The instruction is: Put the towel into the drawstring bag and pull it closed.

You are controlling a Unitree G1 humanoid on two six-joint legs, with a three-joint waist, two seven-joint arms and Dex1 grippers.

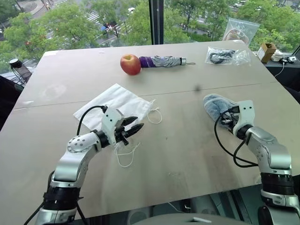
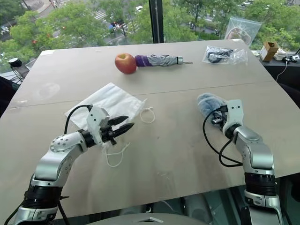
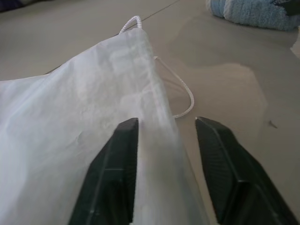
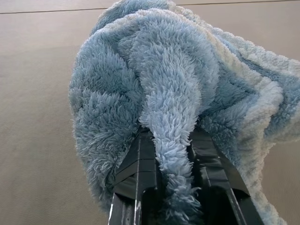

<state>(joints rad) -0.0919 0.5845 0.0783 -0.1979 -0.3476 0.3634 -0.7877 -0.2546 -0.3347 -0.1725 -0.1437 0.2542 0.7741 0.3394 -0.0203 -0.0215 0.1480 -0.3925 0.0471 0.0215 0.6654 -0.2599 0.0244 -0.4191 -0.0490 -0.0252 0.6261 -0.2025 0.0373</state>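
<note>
Pinching towel (image 4: 159,93), right end effector (image 4: 171,140)

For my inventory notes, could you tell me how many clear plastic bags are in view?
2: one bag lies flat at the table's far right, holding dark items; the other bag stands behind it at the far edge. More may be hidden.

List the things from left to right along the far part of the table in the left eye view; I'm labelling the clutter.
Apple → folded umbrella → clear plastic bag with a dark cable inside → small cardboard box, just off the table's far right corner.
</note>
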